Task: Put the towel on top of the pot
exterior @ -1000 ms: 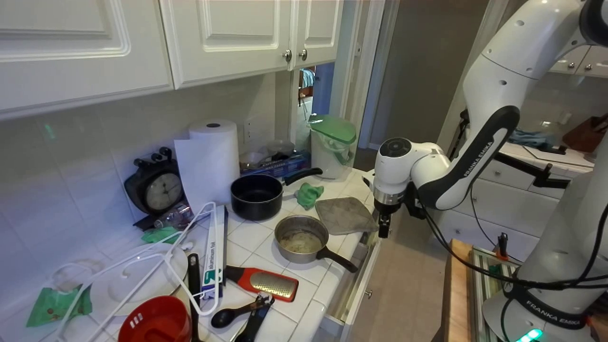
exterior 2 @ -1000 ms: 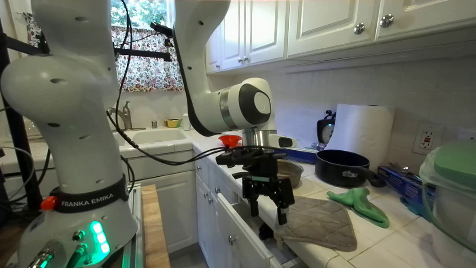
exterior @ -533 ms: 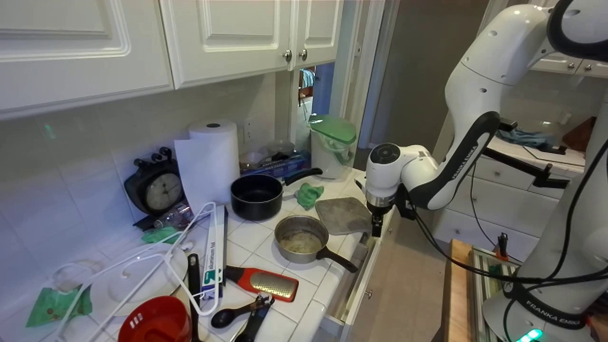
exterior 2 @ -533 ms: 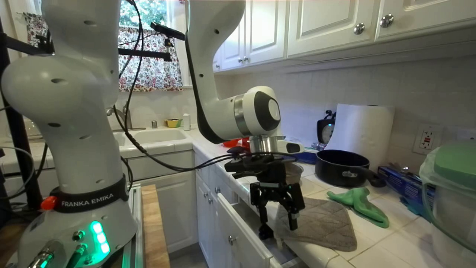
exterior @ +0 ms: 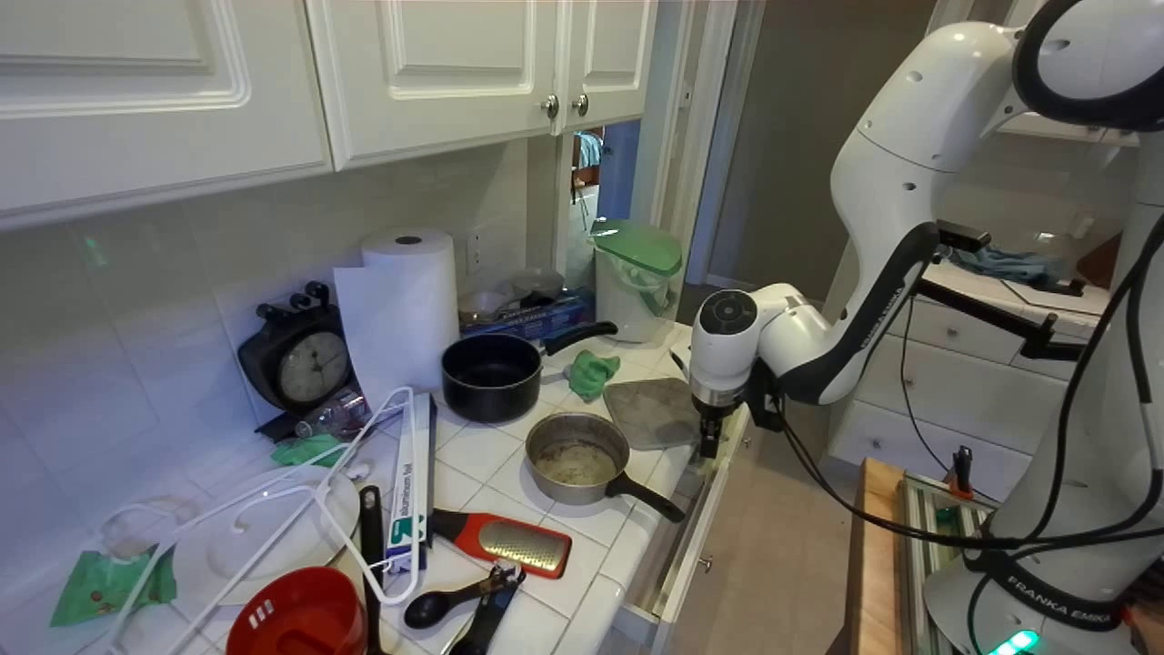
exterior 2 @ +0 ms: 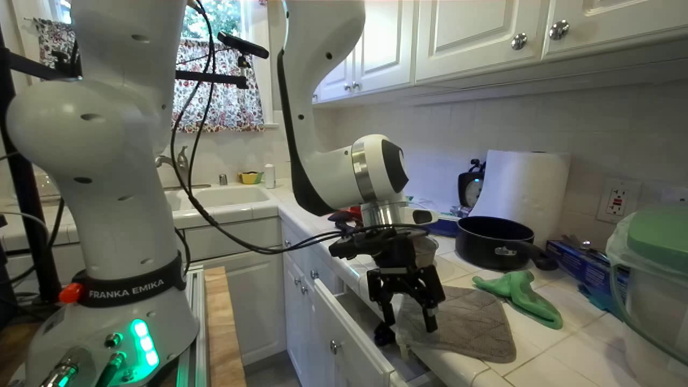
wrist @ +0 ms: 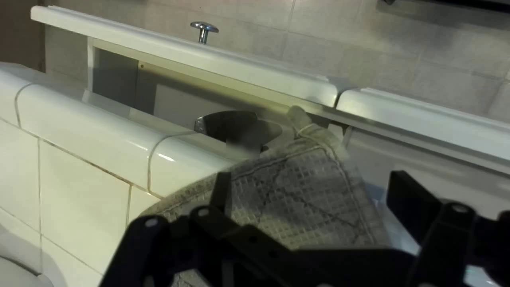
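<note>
The towel is a flat grey quilted cloth point(exterior: 647, 414), also seen in the other exterior view point(exterior 2: 467, 330). It lies on the counter, one looped corner overhanging the open drawer. My gripper point(exterior 2: 409, 325) is open and empty at that corner. In the wrist view the towel point(wrist: 295, 195) lies between the wide-apart fingertips of the gripper point(wrist: 310, 177); I cannot tell if they touch it. The pot, a silver-grey saucepan point(exterior: 575, 459) with a dark handle, stands upright beside the towel, its inside uncovered. The pot point(exterior 2: 428, 249) is partly hidden behind my gripper in an exterior view.
The drawer point(exterior: 677, 564) stands open under the counter edge, with a dark item point(wrist: 235, 127) inside. A black pot point(exterior: 491, 380), a green cloth point(exterior: 593, 375) and a paper-towel roll point(exterior: 414, 314) stand or lie farther back. A red grater point(exterior: 509, 541) lies near the pot.
My gripper has moved in from beyond the drawer towards the counter and is slightly lower and more tilted, now at the towel's corner. It stays open. The towel and pot have not moved.
</note>
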`<state>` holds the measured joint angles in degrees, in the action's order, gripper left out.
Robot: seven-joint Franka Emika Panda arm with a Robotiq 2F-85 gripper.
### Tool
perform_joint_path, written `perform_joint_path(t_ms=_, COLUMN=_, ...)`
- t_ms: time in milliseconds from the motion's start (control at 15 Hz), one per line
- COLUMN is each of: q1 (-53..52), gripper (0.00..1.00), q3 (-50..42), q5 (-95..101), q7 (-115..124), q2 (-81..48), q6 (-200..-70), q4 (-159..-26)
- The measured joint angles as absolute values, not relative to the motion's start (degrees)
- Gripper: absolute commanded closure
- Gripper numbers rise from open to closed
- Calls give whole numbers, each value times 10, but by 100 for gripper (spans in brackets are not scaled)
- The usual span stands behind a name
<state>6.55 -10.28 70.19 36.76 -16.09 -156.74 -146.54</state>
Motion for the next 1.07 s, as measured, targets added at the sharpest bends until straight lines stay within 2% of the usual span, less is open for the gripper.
perform_joint_path(t_ms=133, q1=61, gripper=18, q3=-103, q5=724, q7=397, q2=-162, q6=-1566, q4=-1464)
perform_joint_path(t_ms=200, q1=59, gripper=34, q3=-103, q5=734, q7=410, q2=-163, q6=-1564, q4=-1464)
perform_joint_path(t_ms=333, q1=58, gripper=50, q3=-103, q5=748, q7=429, q2=-164, q6=-1559, q4=-1464)
perform_joint_path(t_ms=467, q1=57, gripper=41, q3=-103, q5=758, q7=443, q2=-166, q6=-1552, q4=-1464)
perform_joint_path(t_ms=533, q1=57, gripper=29, q3=-103, q5=759, q7=448, q2=-167, q6=-1548, q4=-1464)
perform_joint_path(t_ms=600, q1=57, gripper=27, q3=-103, q5=760, q7=453, q2=-168, q6=-1545, q4=-1464)
perform_joint_path(t_ms=667, q1=57, gripper=36, q3=-103, q5=760, q7=456, q2=-170, q6=-1542, q4=-1464)
perform_joint_path(t_ms=733, q1=57, gripper=56, q3=-103, q5=760, q7=458, q2=-171, q6=-1540, q4=-1464)
perform_joint_path(t_ms=867, q1=57, gripper=66, q3=-103, q5=760, q7=461, q2=-173, q6=-1537, q4=-1464)
perform_joint_path(t_ms=933, q1=57, gripper=54, q3=-103, q5=760, q7=462, q2=-173, q6=-1536, q4=-1464)
perform_joint_path(t_ms=1000, q1=57, gripper=32, q3=-103, q5=760, q7=464, q2=-174, q6=-1535, q4=-1464)
perform_joint_path(t_ms=1067, q1=57, gripper=36, q3=-103, q5=760, q7=466, q2=-174, q6=-1533, q4=-1464)
